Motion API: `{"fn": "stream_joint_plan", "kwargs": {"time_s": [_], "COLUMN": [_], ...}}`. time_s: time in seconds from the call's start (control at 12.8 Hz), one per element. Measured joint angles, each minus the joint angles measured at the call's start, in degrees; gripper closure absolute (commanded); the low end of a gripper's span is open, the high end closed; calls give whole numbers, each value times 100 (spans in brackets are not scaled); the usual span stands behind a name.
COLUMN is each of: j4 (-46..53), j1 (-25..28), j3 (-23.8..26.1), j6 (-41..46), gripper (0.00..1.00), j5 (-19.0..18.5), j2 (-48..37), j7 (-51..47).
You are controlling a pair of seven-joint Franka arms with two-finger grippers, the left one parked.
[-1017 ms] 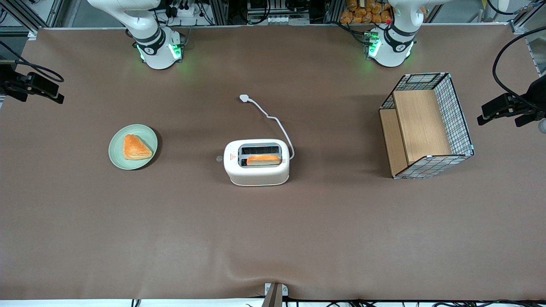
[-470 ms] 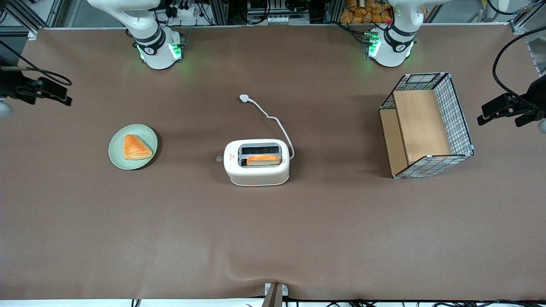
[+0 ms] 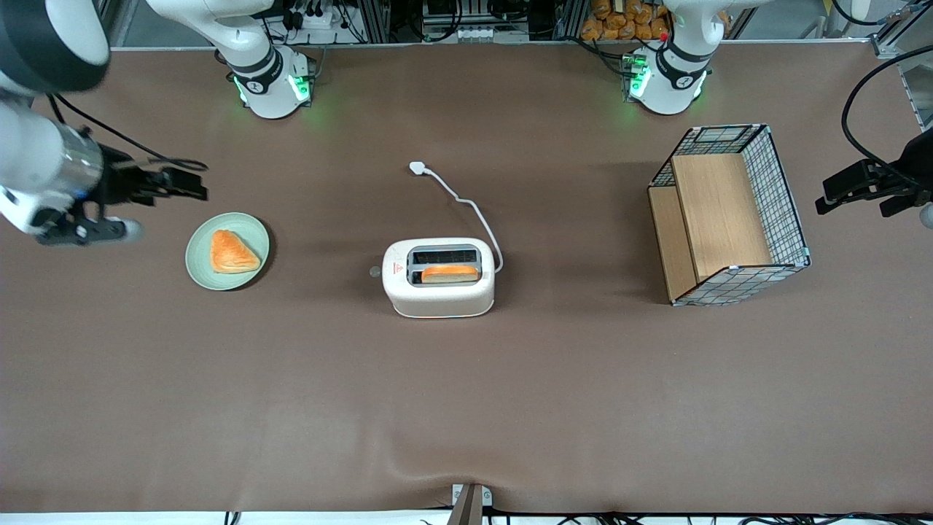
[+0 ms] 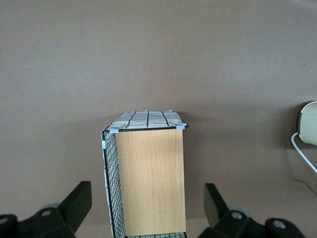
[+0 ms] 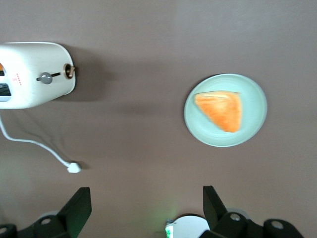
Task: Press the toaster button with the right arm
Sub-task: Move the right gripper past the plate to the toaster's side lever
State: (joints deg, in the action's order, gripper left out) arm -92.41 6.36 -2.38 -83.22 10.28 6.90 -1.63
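- Near the middle of the brown cloth-covered worktop (image 3: pixel 291 408) stands the small cream-white two-slot toaster with rounded corners (image 3: pixel 439 288), upright.
- From its short end face, the one turned toward the working arm's end of the worktop, projects the tiny round grey toaster button (image 3: pixel 375 271); nothing touches it.
- One slot, the one nearer the front camera, holds a golden-brown slice of toast (image 3: pixel 450 273); the other slot looks dark, and I cannot tell whether anything sits in it.
- A thin white cord (image 3: pixel 477 216) curls away from the toaster's other end and finishes in a white plug (image 3: pixel 417 168) lying flat on the worktop, farther from the front camera than the toaster.
- The large white jointed right arm with black sections and a silver wrist ring (image 3: pixel 44 168) reaches over the working arm's end of the worktop, and its small black two-finger claw (image 3: pixel 191 187) hangs above the worktop just beside the plate, well apart from the toaster, with its fingers spread apart in the wrist view.
- A pale green round plate (image 3: pixel 200 266) carries a triangular orange pastry (image 3: pixel 232 252), between the claw and the toaster.
- Toward the parked arm's end lies a black wire basket lined with light wooden panels (image 3: pixel 729 215), tipped on its side.
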Motion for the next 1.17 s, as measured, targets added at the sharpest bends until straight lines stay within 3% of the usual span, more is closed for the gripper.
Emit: {"fn": "stream_joint_plan", "kwargs": {"time_s": [0.16,0.23,0.31,0.39,0.55,0.63,0.86,1.17], "j4": [-10,-12,-13,-14,-15,-17,-18,-27], "j1": [79,149,240,351,570,659,923,1362], "j3": [0,3,5,9,14,16,23,25], "j6": [-236,-394,-565,-759,-1105,-1243,-1674,-2211], "gripper": [0,4,14,31,80,97,100,100], "j5": [271,452,622,768,927,1056,1527,1632], "j2": [317,468,614,759,1025,1158,1566,1877], "j7": [1,1,0,0,0,1,10,3]}}
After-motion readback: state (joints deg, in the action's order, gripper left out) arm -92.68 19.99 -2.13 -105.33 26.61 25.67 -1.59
